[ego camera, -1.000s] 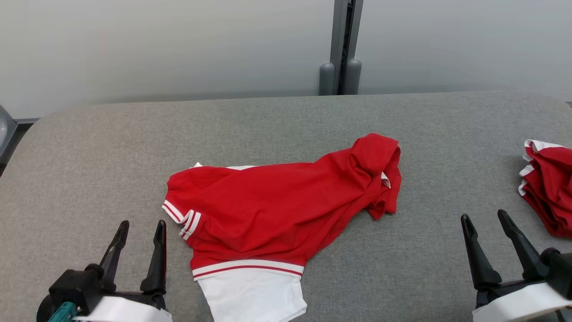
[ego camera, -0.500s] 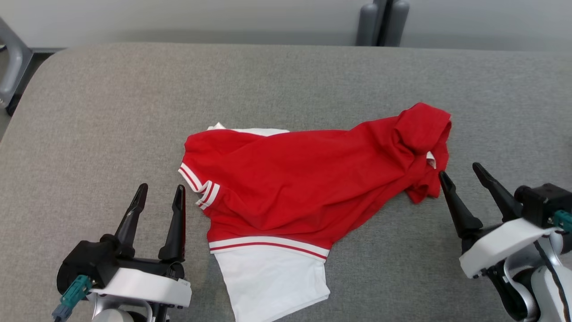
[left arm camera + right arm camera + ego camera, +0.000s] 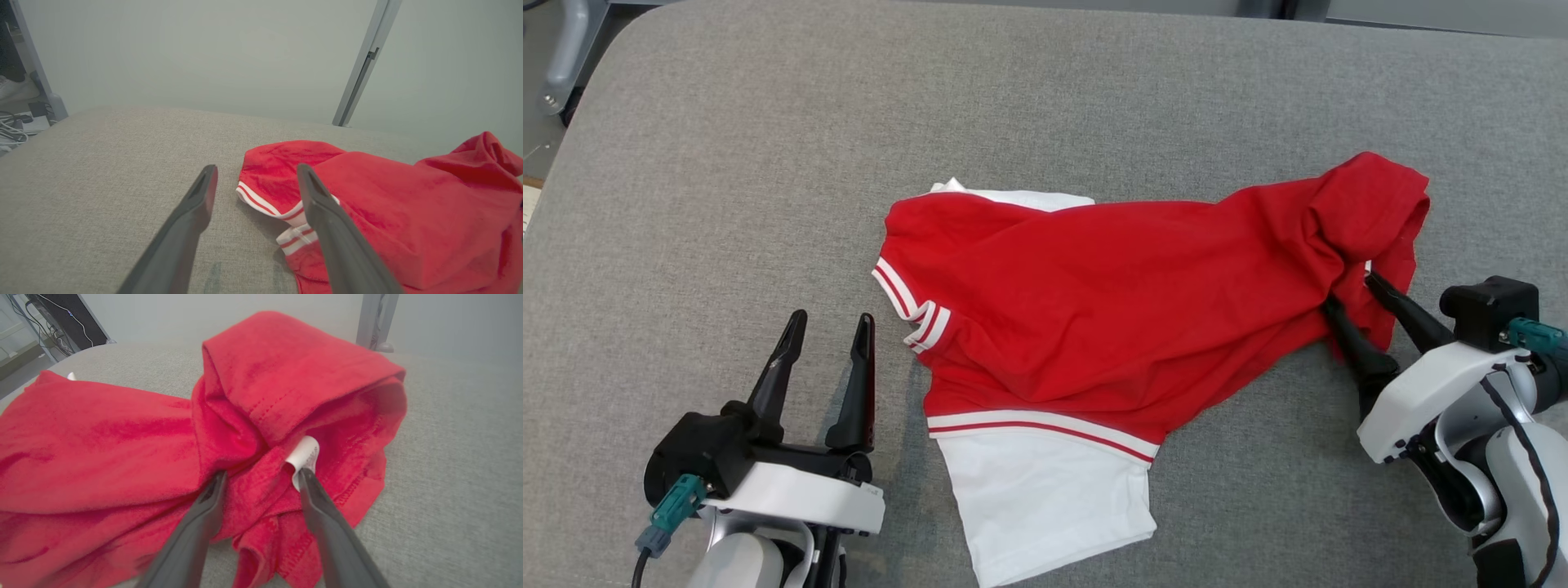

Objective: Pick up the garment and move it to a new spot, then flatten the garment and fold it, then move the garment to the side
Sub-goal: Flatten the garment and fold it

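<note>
The garment (image 3: 1111, 302), a red shirt with white-striped cuffs and a white lower panel, lies crumpled on the grey table (image 3: 727, 163). My right gripper (image 3: 1350, 290) is at its bunched right end. In the right wrist view the right gripper (image 3: 262, 473) is open, with a ridge of the red garment (image 3: 286, 375) between its fingers and a white label (image 3: 304, 455) at the right fingertip. My left gripper (image 3: 833, 317) is open over bare table, just left of the striped sleeve. The left wrist view shows the left gripper (image 3: 256, 167) with the garment's sleeve cuff (image 3: 265, 200) between and beyond the fingers.
The table's rounded left corner and a metal frame leg (image 3: 564, 49) are at the top left. Cables (image 3: 16, 126) lie on the floor past the table's left edge. A grey wall with an upright post (image 3: 359, 73) stands behind the table.
The head camera has tilted down and shifted. My right gripper has come forward to the garment's bunched right end, and its fingers now straddle the cloth. The left gripper stays open beside the sleeve.
</note>
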